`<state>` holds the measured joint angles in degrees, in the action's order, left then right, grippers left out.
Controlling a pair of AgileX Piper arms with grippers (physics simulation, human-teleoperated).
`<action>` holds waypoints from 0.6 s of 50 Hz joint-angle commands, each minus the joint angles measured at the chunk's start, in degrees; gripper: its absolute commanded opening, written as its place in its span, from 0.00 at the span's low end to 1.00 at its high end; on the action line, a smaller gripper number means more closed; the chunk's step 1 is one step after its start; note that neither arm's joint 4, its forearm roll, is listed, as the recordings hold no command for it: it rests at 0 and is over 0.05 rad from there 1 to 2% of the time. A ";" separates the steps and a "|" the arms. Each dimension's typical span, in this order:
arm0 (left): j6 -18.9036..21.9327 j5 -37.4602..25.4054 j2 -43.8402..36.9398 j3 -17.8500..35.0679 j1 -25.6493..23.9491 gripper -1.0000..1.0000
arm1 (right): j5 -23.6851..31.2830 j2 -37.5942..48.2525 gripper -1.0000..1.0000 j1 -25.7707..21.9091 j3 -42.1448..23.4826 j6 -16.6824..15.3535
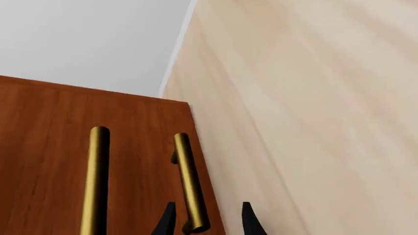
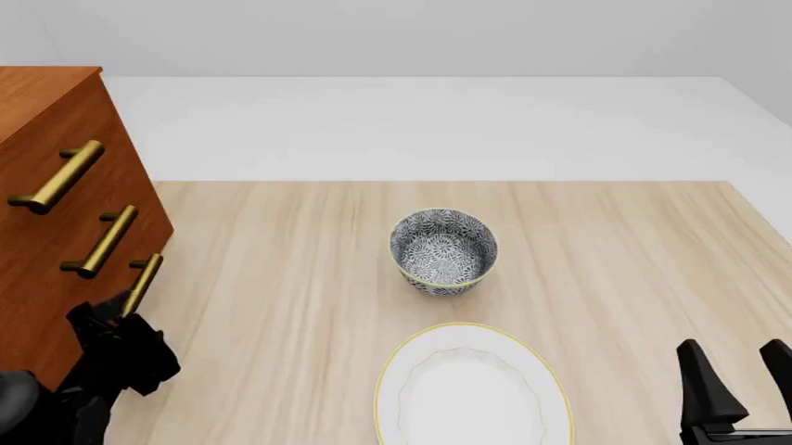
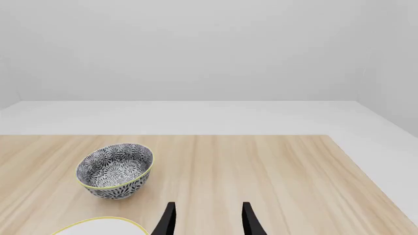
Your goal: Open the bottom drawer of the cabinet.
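Observation:
The reddish-brown cabinet (image 2: 37,88) stands at the table's left edge, with three brass bar handles. The bottom drawer (image 2: 44,320) looks shut flush; its handle (image 2: 143,283) is the lowest one. My left gripper (image 2: 118,313) is at that handle. In the left wrist view the bottom handle (image 1: 189,181) runs next to the tabletop, and its near end lies between my open left gripper's (image 1: 207,218) fingers, without a visible grip. My right gripper (image 2: 736,366) is open and empty at the table's front right, and it shows in the right wrist view (image 3: 207,218) too.
A patterned black-and-white bowl (image 2: 443,250) sits mid-table, also in the right wrist view (image 3: 115,170). A white plate with a yellow rim (image 2: 468,394) lies in front of it. The middle drawer's handle (image 1: 97,181) runs beside the bottom one.

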<state>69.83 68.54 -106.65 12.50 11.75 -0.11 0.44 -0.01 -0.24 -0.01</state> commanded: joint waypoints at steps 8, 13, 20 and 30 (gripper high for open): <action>0.22 0.13 -2.37 1.13 1.26 1.00 | 0.00 -0.01 1.00 0.00 0.00 -0.02; -0.02 0.30 -3.17 1.27 1.69 1.00 | 0.00 0.00 1.00 -0.01 0.00 -0.01; 0.47 1.21 -4.26 1.66 2.07 1.00 | 0.00 -0.01 1.00 0.01 0.00 0.00; 1.03 1.21 -4.83 1.30 1.59 0.00 | 0.00 0.00 1.00 0.01 0.00 0.03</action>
<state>70.29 69.91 -108.66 14.32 13.66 -0.11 0.43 -0.01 -0.25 0.00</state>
